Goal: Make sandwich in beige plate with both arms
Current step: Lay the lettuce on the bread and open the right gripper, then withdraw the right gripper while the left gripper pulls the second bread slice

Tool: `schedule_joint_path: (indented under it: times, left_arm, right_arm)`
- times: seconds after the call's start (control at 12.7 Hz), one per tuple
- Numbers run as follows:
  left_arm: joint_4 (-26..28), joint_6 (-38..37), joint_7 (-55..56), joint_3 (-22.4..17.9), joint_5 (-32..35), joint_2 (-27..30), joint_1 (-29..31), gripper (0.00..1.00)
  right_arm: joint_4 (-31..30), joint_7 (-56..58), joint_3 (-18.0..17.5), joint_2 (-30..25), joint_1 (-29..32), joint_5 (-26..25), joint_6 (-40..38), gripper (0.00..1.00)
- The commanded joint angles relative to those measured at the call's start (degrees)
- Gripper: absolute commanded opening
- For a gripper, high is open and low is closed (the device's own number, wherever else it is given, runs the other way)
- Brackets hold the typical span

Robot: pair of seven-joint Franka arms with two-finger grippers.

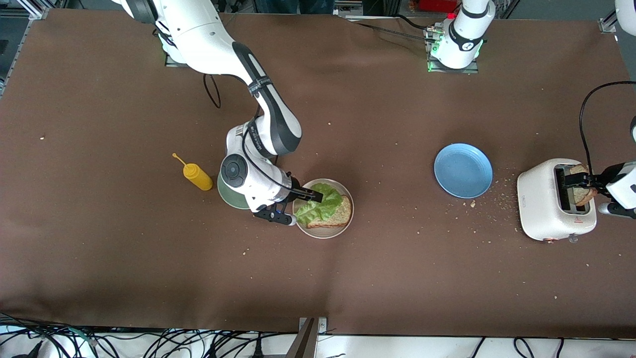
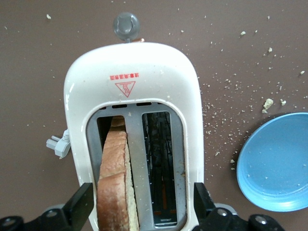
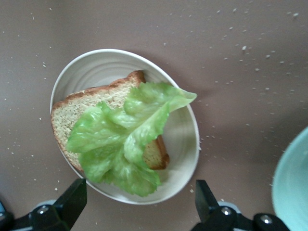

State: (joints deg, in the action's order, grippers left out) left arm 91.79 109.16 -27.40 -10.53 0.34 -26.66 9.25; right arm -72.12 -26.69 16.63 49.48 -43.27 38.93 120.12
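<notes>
Beige plate [image 1: 324,231] holds one bread slice [image 1: 333,214] with the lettuce leaf [image 1: 318,205] lying on it. You've got the right gripper [image 3: 139,202] over that plate, fingers spread wide, holding nothing. Toward the left arm's end from the plate: blue plate [image 1: 463,170], then toaster [image 1: 539,201]. Left gripper [image 2: 142,204] over the toaster, spread wide around the second bread slice [image 2: 114,180] standing in a slot.

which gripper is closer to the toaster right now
Left. The left gripper is over the toaster, around a bread slice in its slot. The right gripper is open over the beige plate.
</notes>
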Motion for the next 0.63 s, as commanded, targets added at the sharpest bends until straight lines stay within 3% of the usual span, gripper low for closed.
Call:
schedule_joint_path:
  times: [0.0, 0.24, 0.39, 0.55]
  left_arm:
    - [-3.1, -2.37, 0.42, 0.16, 4.92, -0.5, 0.6, 0.0]
    - [-5.04, -2.55, 0.16, 0.07, 5.73, -0.14, 0.69, 0.0]
    - [-5.31, -2.55, 0.24, 0.07, 5.73, -0.14, 0.77, 0.0]
    - [-5.31, -2.55, 0.42, 0.16, 5.47, -0.14, 1.12, 0.0]
  right_arm:
    - [-1.63, 0.32, 3.67, -5.7, -0.5, -7.08, -9.87, 1.0]
    - [-1.62, 4.77, 8.93, -10.53, -0.32, -16.14, -18.39, 1.0]
    - [-1.54, 11.98, 14.55, -13.0, -1.28, -17.22, -21.94, 1.0]
    - [-1.62, 17.26, 15.63, -16.33, 0.02, -20.45, -25.88, 1.0]
